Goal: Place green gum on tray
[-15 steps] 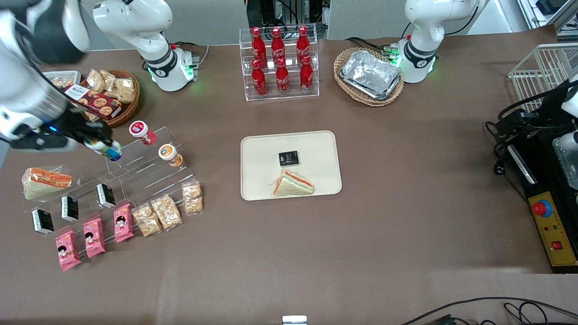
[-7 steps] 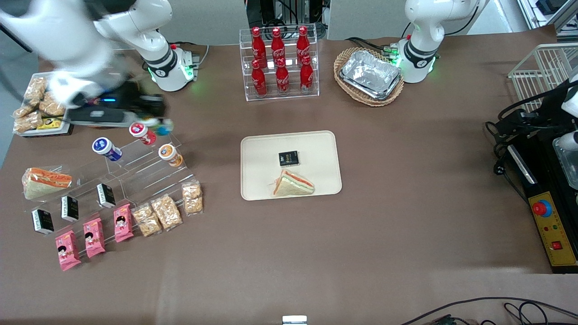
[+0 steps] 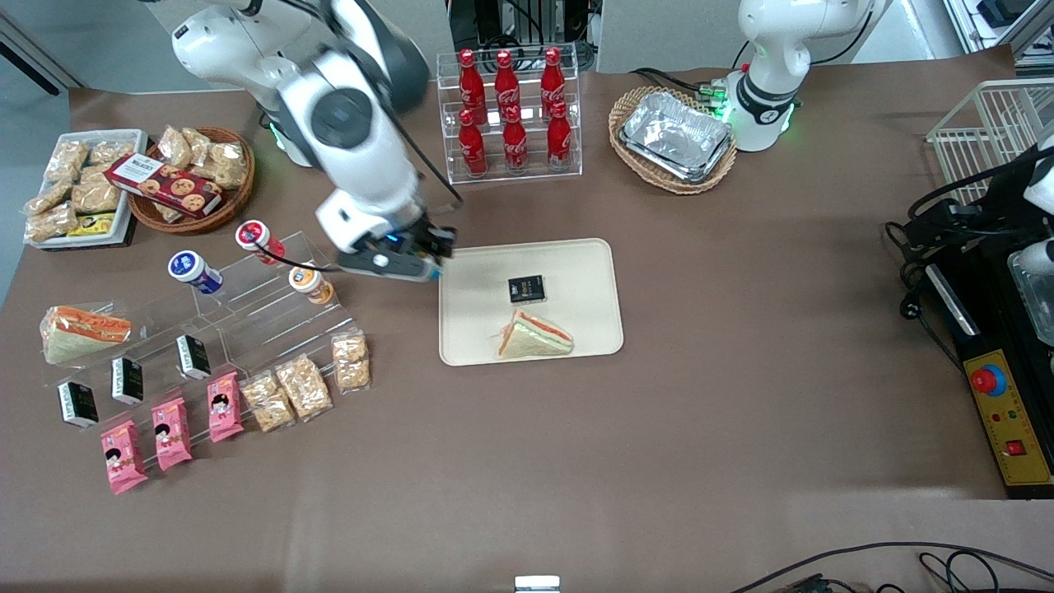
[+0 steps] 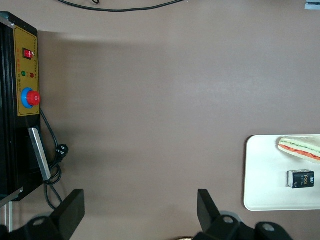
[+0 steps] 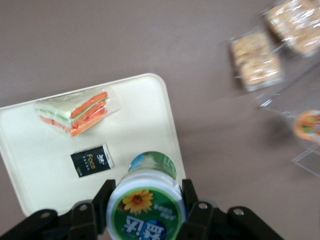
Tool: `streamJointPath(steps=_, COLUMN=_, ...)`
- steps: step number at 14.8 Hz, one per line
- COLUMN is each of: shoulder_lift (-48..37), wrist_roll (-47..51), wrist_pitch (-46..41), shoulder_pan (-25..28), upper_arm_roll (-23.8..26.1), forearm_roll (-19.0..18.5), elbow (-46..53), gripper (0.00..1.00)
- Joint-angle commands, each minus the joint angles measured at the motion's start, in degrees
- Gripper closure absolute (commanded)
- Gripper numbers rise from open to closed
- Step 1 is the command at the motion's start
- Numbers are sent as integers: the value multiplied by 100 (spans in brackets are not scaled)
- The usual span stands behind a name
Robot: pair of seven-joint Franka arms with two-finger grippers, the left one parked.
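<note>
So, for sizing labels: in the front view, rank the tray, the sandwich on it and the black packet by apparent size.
1. Tray
2. Sandwich
3. Black packet
The gripper holds the green gum at the tray's edge.

From the front I can't see the green gum (image 5: 146,204); the gripper (image 3: 428,262) hides it. My right wrist view cuts off its label and blurs the snack packets (image 5: 256,64).

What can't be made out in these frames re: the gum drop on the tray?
- Green gum: shows only in the right wrist view, held in the gripper; its lower body is cut off by the picture's edge.
- Front view: the gripper sits at the tray edge nearest the working arm, but the arm's own body hides the gum.
- Height above the tray: no view settles it.
- Left wrist view: tray cut off, no gum.
</note>
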Motion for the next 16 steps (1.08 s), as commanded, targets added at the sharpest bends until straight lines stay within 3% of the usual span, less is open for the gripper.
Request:
streamJointPath(steps=1, shoulder_lift=90, wrist_roll=337, wrist_pitch=1388, shoulder_pan=331, upper_arm_roll=-82, forearm_roll=-13, elbow=-1159, gripper=49)
streamJointPath(steps=4, shoulder_lift=424, wrist_roll=460, wrist_pitch=2170, shoulder_pan=533, upper_arm_roll=-82, forearm_roll=-13, elbow=-1565, gripper=49)
streamJointPath(steps=13, shoulder_lift=1172, wrist_roll=583, wrist_pitch=3280, shoulder_pan=744, upper_arm_roll=-82, forearm_roll=-13, elbow=-1864, gripper=47)
streamJointPath(steps=14, shoulder_lift=1216, wrist_roll=592, wrist_pitch=3315, shoulder_pan=744, upper_arm_roll=-82, forearm_roll=-13, elbow=-1864, gripper=38)
streamJointPath(steps=15, shoulder_lift=1234, wrist_roll=592, wrist_pitch=3315, shoulder_pan=744, upper_arm_roll=-82, forearm_roll=-13, elbow=-1864, gripper=37)
streamJointPath(steps=16, shoulder_lift=1234, wrist_roll=592, wrist_pitch=3315, shoulder_pan=744, upper_arm_roll=-82, forearm_roll=-4, elbow=-1856, gripper=20)
